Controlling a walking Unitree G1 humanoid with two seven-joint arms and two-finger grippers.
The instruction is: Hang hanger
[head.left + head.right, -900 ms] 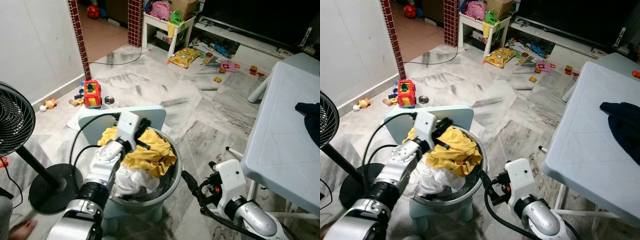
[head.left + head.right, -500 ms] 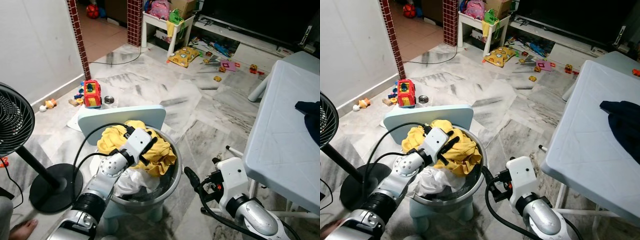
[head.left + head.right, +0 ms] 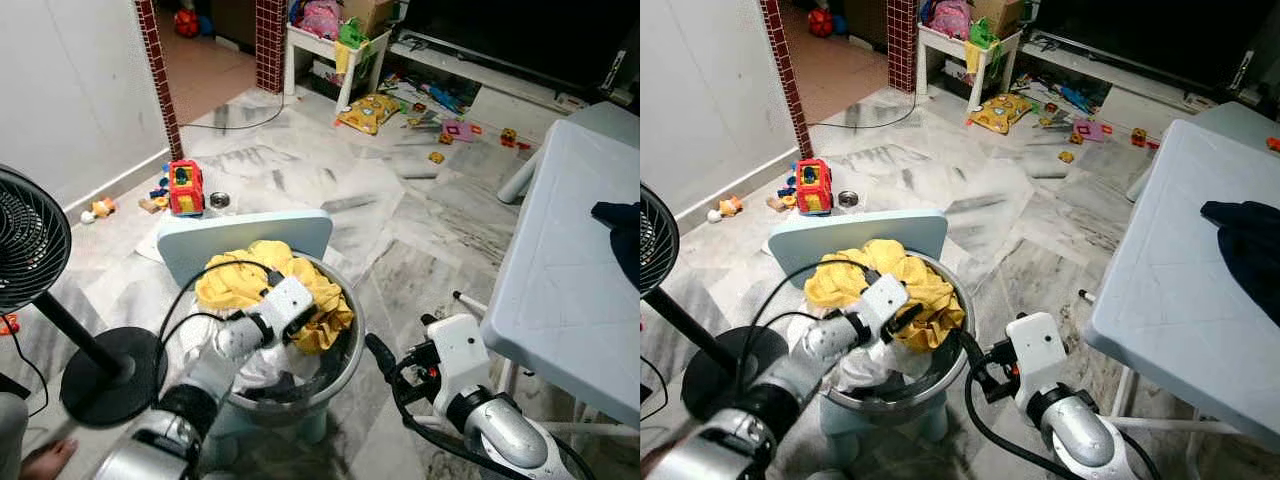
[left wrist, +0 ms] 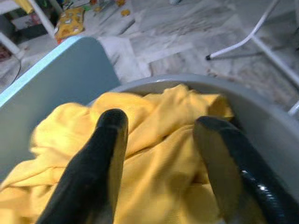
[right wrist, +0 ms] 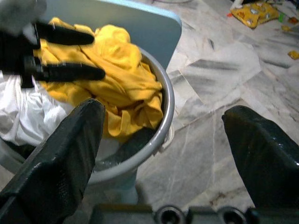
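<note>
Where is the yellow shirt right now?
The yellow shirt lies on top of the white laundry in the gray basin, on the robot's left, with the left gripper open just above it.

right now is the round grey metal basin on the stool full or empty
Full. The round grey metal basin is heaped with a crumpled yellow garment and white cloth; the left gripper hovers open over the yellow garment.

Left arm extended forward and down, forearm silver, wrist white. Left end effector [image 4: 159,135] has its two black fingers [image 4: 105,154] spread apart, nothing clamped between them. Right arm bent low at the robot's right; right end effector [image 5: 163,140] fingers [image 5: 60,154] spread wide, holding nothing.
</note>
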